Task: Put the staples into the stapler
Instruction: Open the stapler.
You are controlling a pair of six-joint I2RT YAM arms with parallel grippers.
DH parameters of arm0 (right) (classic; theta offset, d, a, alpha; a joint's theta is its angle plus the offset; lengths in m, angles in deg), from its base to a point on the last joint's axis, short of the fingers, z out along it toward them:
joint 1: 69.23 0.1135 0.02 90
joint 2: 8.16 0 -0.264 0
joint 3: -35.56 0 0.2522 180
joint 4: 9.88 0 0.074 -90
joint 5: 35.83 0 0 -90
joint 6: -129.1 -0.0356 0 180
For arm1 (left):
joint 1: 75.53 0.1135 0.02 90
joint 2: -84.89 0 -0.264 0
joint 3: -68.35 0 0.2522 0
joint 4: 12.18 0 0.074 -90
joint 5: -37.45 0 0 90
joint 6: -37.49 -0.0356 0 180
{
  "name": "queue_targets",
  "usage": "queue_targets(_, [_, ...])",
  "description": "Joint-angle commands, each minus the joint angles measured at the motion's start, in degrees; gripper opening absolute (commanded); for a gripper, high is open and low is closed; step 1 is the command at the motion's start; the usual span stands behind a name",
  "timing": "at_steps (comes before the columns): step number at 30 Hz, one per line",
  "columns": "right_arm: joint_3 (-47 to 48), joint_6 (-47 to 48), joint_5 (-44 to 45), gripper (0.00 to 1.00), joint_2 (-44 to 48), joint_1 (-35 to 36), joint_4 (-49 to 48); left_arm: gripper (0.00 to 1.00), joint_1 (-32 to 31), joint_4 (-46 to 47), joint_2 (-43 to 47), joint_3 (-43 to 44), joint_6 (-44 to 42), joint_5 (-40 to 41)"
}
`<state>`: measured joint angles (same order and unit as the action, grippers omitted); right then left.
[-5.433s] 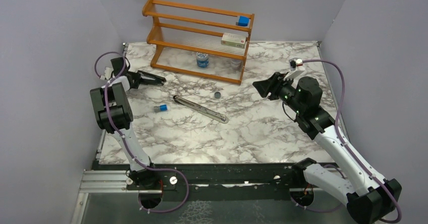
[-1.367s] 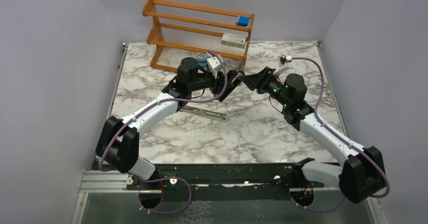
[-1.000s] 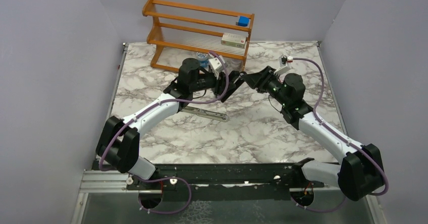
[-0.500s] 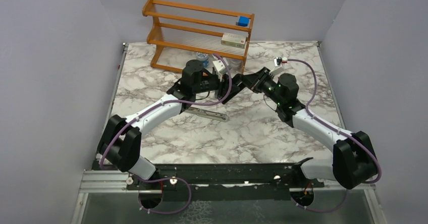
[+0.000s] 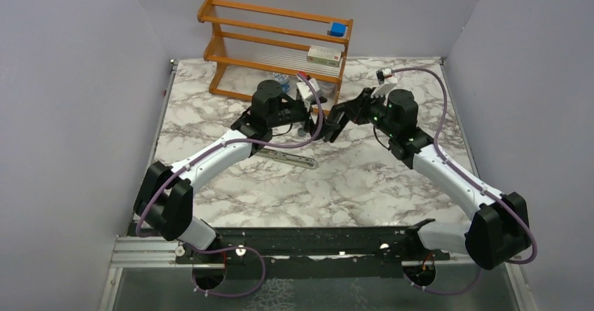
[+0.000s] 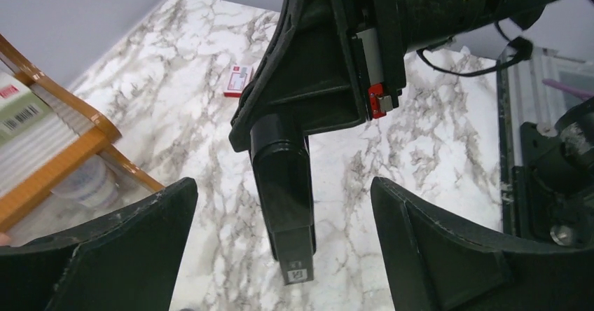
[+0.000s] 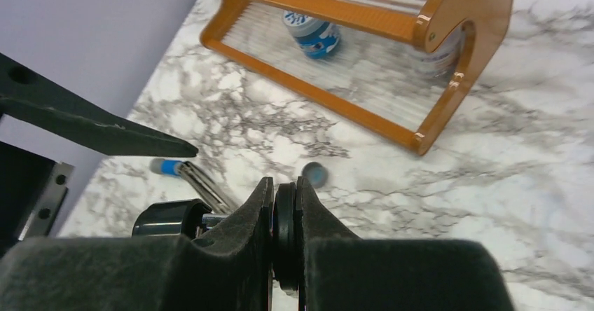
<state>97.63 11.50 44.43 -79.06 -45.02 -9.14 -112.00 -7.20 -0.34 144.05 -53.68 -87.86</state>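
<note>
My left hand (image 6: 281, 192) gapes released; my right hand (image 7: 283, 183) clenches a thin dark piece (image 7: 284, 235), I judge for handover.

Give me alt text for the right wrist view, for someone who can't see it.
The right gripper has its fingers shut on a thin dark piece above the marble table. Beyond are an orange wooden rack, a small grey cap on the table, and part of a long metal rail at left.

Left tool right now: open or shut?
Open. In the left wrist view the black two-finger left tool has its fingers spread wide at both sides of the frame, not touching anything.
</note>
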Motion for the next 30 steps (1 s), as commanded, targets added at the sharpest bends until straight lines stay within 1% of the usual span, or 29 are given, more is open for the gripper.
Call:
queue_targets(1, [7.10,13.89,2.27,0.01,-0.12,-0.12,9.03,0.93,-0.30,-7.91,-1.71,6.13,-10.42,-3.51])
queue_targets(4, [8.81,16.39,3.10,0.01,-0.47,-0.12,11.61,0.79,-0.49,-11.01,-4.49,9.07,-12.86,-4.97])
queue_targets(7, [10.17,17.74,3.53,0.01,-1.21,-0.04,13.60,0.77,-0.98,-11.70,-7.00,11.76,-12.94,-5.94])
queue_targets(11, [9.92,17.48,3.91,0.01,-1.08,-0.04,13.81,0.74,-2.23,-12.32,-9.86,14.85,-12.92,-5.91])
queue_targets(14, [9.75,17.11,4.27,0.01,-0.88,-0.04,13.65,0.63,-2.79,-13.69,-11.72,17.33,-12.87,-5.95])
queue_targets(17, [9.44,17.10,4.90,0.01,-0.42,-0.04,13.37,0.47,-2.93,-14.68,-13.73,18.59,-12.20,-6.23])
queue_targets(18, [9.35,17.12,5.15,0.01,-0.31,0.01,13.37,0.39,-2.93,-14.84,-13.95,18.80,-12.04,-6.28])
queue_targets(21, [8.85,16.43,6.67,0.01,0.20,-0.04,13.45,0.09,-2.93,-15.97,-14.18,19.10,-11.73,-5.91])
queue_targets(22, [8.51,15.67,7.82,0.01,0.60,-0.04,13.33,0.01,-2.91,-16.56,-14.23,19.17,-11.59,-5.39])
queue_targets(25, [6.41,11.89,12.22,0.01,2.89,-0.04,12.22,0.00,-2.76,-18.52,-12.92,18.22,-12.35,-3.94])
queue_targets(27, [6.02,10.42,14.85,0.01,3.92,-0.19,13.24,0.00,-1.99,-17.79,-10.09,16.03,-12.54,-3.00])
queue_targets(30, [5.05,8.47,16.85,0.01,5.45,-1.72,14.66,0.00,1.52,-11.24,-4.04,7.01,-9.18,-3.08])
